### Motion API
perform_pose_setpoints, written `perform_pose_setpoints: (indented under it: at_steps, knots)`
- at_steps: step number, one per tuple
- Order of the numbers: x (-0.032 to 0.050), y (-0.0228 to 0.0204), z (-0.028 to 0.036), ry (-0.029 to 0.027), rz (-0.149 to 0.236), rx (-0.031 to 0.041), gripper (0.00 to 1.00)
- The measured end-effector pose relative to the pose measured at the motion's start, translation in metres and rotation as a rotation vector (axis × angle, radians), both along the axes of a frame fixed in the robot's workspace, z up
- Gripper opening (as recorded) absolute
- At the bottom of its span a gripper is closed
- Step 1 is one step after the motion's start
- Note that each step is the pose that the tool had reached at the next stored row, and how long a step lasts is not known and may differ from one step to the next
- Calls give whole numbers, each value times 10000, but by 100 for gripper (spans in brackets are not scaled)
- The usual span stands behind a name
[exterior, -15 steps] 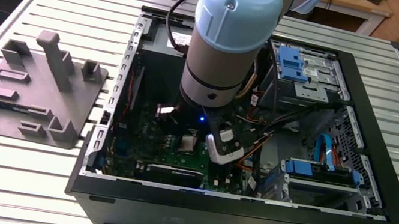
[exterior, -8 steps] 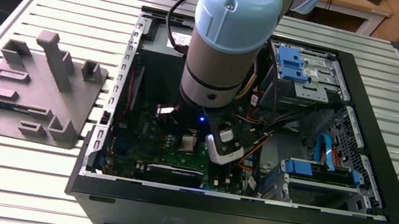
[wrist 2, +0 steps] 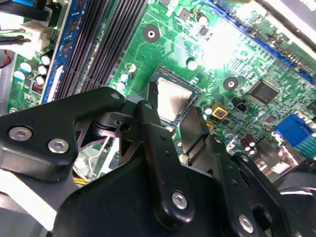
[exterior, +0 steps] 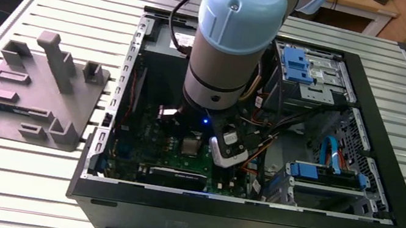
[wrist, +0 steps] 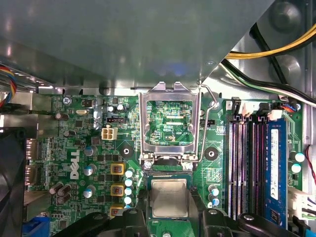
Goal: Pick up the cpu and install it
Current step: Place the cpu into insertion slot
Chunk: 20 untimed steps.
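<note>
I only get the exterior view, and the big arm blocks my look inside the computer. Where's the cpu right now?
Observer: In the first wrist view the cpu lies at the socket on the motherboard, with the gripper right at it.
Operator: Is the metal frame shut on it?
Observer: No. The socket frame stands hinged open, next to the cpu.
Operator: Which side is up?
Observer: Its pale silvery top faces up in both wrist views.
</note>
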<state>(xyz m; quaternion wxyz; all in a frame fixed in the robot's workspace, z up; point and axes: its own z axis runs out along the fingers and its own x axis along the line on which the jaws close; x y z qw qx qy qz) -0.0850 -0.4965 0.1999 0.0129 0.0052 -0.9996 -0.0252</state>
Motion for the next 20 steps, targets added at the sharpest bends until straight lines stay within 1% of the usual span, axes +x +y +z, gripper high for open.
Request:
perform_pose_setpoints:
  at_steps: [2,3,9,10,17,20]
  knots:
    - [-1,0,-3,-3,0,0,45]
    - [-3,0,-7,-13,-1,5,45]
    - [-3,0,-5,-13,0,0,46]
    - [-3,0,-5,-12,0,-2,52]
    - [-3,0,-70,-13,0,-1,52]
    - [-3,-1,-77,-12,0,-4,52]
